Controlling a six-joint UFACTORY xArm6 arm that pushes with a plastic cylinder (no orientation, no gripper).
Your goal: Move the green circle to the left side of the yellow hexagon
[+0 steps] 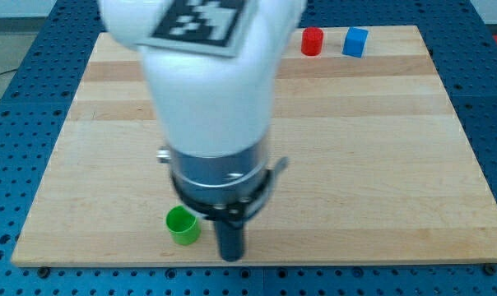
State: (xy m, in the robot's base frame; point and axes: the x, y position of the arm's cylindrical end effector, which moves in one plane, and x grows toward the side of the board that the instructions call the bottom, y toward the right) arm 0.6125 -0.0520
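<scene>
One green circle, a short cylinder, beside my tip

No readable text; only a black-and-white fiducial marker atop the white arm

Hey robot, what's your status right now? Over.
My tip down at board's bottom edge, just right of the green circle block. Yellow hexagon not visible. Red cylinder and blue cube far off, top right.

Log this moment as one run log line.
tip right of green circle, apart | yellow hexagon not visible | red, blue blocks at top
</scene>
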